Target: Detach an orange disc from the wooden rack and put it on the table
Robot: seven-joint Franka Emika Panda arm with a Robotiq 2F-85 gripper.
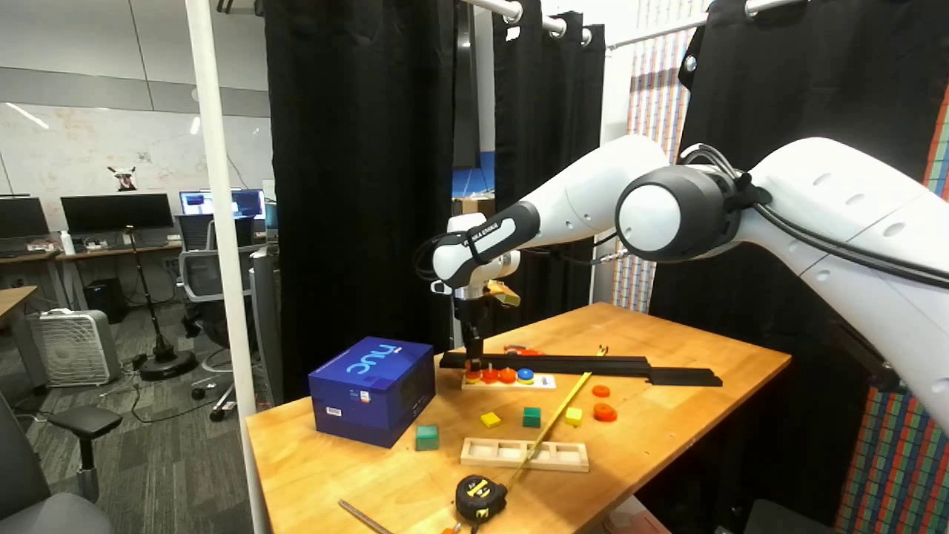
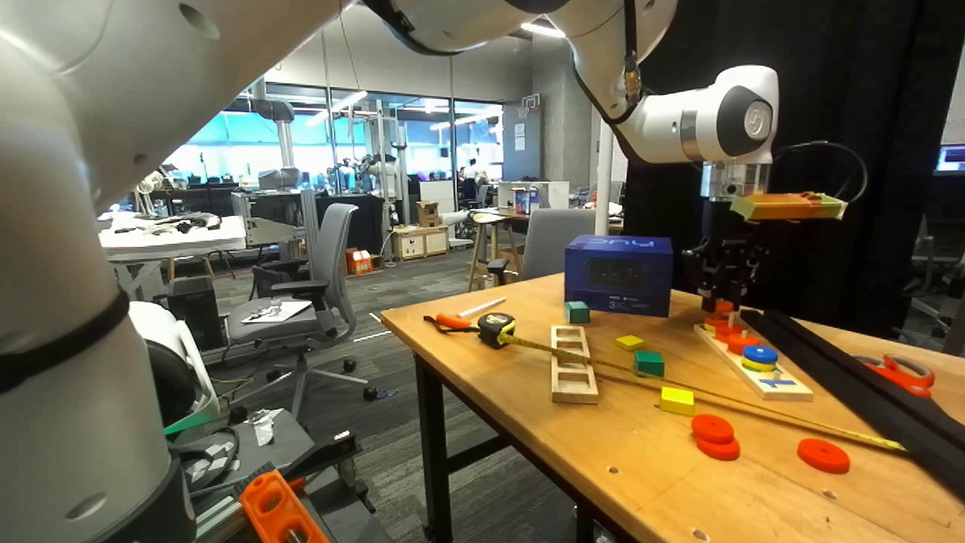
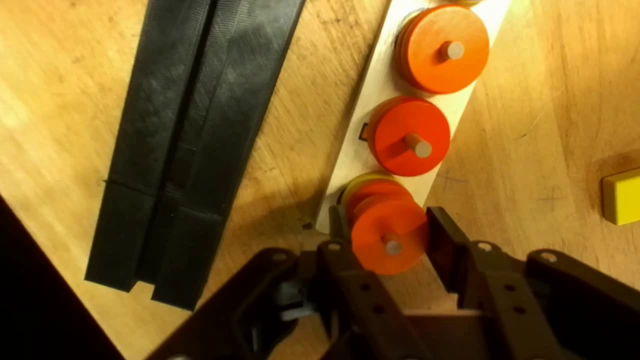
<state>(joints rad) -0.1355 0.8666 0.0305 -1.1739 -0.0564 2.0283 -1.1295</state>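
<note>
Lying nearest, lower right in an exterior view: three loose orange-red discs [image 2: 712, 427] on the worktop [image 2: 626, 430]; whether these count toward the task cannot be told. Farther, at the right: the wooden rack [image 2: 795, 389]. At its far end, lower centre in the wrist view: an orange disc [image 3: 377, 232], gripped between the fingers [image 3: 447, 245], seemingly held clear above the next disc [image 3: 376, 190], the peg [image 3: 393, 247] visible through its centre. Judged done: grasp, part of the lift. Left to be done: release on the peg.
</note>
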